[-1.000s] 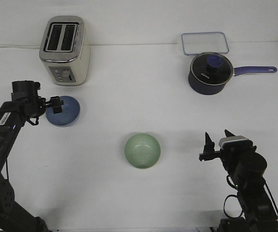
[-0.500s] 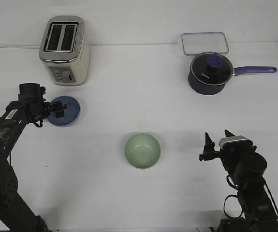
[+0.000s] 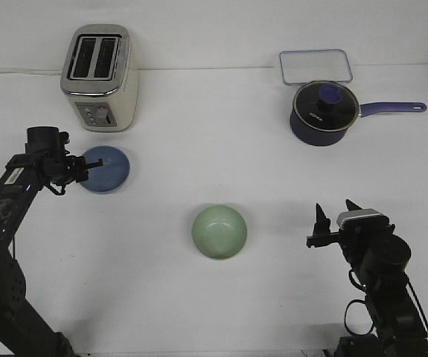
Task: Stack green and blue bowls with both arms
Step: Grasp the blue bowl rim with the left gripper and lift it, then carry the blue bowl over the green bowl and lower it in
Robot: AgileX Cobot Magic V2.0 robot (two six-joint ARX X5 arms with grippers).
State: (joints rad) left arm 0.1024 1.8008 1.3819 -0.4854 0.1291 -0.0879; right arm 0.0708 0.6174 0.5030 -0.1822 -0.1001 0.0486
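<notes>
The left gripper sits at the near-left rim of the blue bowl, its fingers closed on that rim, gripping it. The blue bowl rests toward the left edge of the desk, just in front of the toaster. The green bowl stands alone near the middle of the desk, closer to the front edge. The right gripper hangs near the front right corner, fingers spread apart, holding nothing, well apart from the green bowl.
</notes>
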